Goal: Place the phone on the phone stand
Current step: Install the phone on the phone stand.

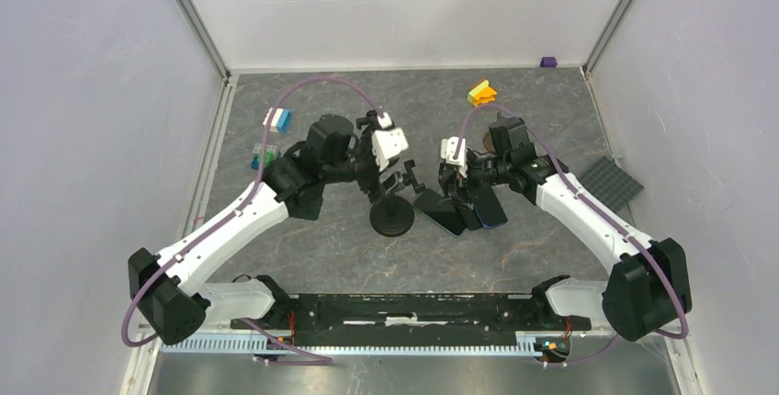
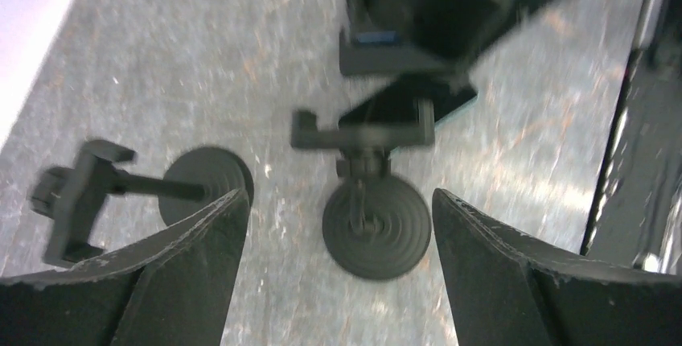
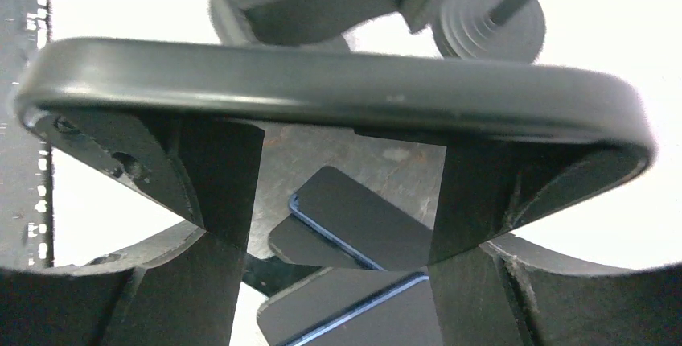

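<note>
Seen from above, the phone stand (image 1: pixel 392 218) stands upright on its round base between the two arms, with the left gripper (image 1: pixel 407 174) hanging just behind it. Only the left wrist view, which is smeared, shows that gripper spread wide, with the stand framed between the fingers and untouched. It also shows a second stand (image 2: pixel 201 179) upright beside the first, which the overhead view does not show. The right gripper (image 3: pixel 350 133) sits just to the right of the phone stand and carries the phone (image 3: pixel 338 76). The overhead view gives only a dark mass there, but the right wrist view shows the phone's dark rounded rim lying across the fingertips. The jaws are set wide against it and it is off the table. The stand's cradle (image 3: pixel 322 0) is beyond it and apart from it. Two blue-edged spare phones (image 1: pixel 482 209) lie flat on the table near the right of the stand's base.
</note>
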{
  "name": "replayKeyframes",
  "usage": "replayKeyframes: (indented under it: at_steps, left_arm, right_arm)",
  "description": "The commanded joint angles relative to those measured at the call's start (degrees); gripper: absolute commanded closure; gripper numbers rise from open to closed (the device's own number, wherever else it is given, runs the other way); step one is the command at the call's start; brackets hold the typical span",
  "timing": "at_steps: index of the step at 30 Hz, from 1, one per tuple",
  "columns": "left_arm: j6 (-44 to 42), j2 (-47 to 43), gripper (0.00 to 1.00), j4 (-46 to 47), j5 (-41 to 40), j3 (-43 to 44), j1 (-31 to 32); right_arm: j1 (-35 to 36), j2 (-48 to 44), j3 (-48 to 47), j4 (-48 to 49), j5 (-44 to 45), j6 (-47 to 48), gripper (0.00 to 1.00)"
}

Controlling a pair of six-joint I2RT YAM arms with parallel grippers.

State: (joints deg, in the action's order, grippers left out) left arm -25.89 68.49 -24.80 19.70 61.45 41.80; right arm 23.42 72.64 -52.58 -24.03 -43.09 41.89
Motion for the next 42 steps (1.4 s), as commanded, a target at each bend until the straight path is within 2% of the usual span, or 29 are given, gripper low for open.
replayKeyframes:
  at_steps: [1,4,7,12,23,28,35,39,42]
  left_arm:
    - [16.9,1.6,0.12,6.6,2.5,7.9,0.1]
    - [26.7,3.8,0.12,8.5,2.7,10.5,0.1]
    - [35.3,6.0,0.14,9.6,4.0,12.2,0.4]
    - [43.5,8.1,0.15,10.4,5.3,11.9,0.8]
    - [48.3,12.2,0.15,12.7,6.8,13.7,0.9]
    - [49.8,14.4,0.17,12.9,4.9,15.0,0.9]
    - [51.7,16.4,0.32,11.9,0.9,16.1,0.9]
    - [50.5,16.1,0.47,10.5,-2.1,15.5,1.0]
    - [49.6,15.6,0.54,10.0,-3.9,14.8,1.0]
  right_arm:
    - [0.0,-1.1,-2.7,-0.2,-9.2,1.7,1.00]
    - [0.0,-0.3,-3.1,1.0,-8.8,-0.6,1.00]
    - [0.1,-0.8,-1.7,6.3,-5.5,-6.4,1.00]
    - [0.1,-0.7,-1.1,10.6,-0.6,-13.6,1.00]
    - [1.1,-0.5,-0.2,13.0,2.4,-17.3,1.00]
    - [2.0,-0.7,0.2,13.1,2.7,-17.3,1.00]
    - [2.8,-1.1,1.2,13.5,4.3,-17.4,0.99]
    - [2.9,-1.2,1.2,13.9,5.7,-18.2,0.99]
    - [2.9,-1.5,1.1,14.3,7.0,-18.7,0.99]
